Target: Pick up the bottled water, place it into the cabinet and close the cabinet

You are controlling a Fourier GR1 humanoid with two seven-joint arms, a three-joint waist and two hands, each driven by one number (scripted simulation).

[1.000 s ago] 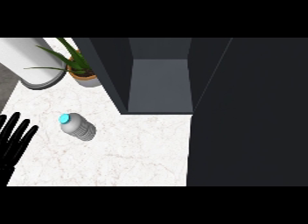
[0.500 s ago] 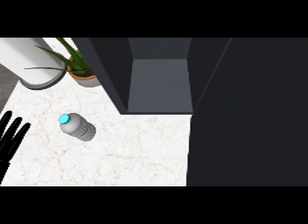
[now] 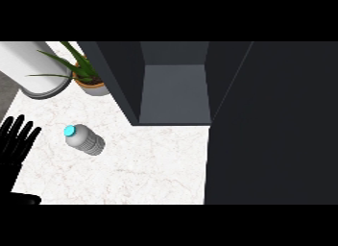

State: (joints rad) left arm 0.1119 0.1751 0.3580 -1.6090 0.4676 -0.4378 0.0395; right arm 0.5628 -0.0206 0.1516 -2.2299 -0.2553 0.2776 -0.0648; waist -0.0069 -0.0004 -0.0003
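Cabinet door [image 3: 278, 125]: large dark panel, swung open, filling the right side of the head view from top to bottom.

Cabinet [image 3: 173, 84]: dark grey box at upper centre, open toward the viewer; a pale grey inner floor shows between its two side walls. Its left wall stands just beside the plant pot.

Bench [image 3: 143, 163]: white marbled top, carrying everything listed here; a grey strip shows beyond its left edge at upper left.

White cylinder [image 3: 23, 67]: broad, pale, set at the upper left corner of the bench, touching or nearly touching the plant's leaves.

Potted plant [image 3: 83, 72]: long green leaves in a terracotta pot, between the white cylinder and the cabinet's left wall.

Left hand [image 3: 12, 144]: black, at the left edge of the view, fingers straight and spread, pointing up; released, grasping nothing. It lies just beside the bottle, apart from it.

Bottled water [image 3: 83, 139]: clear ribbed bottle with a light blue cap, on the bench left of centre, below and left of the cabinet opening. Nothing lies between it and the opening.

Right hand: does not show.
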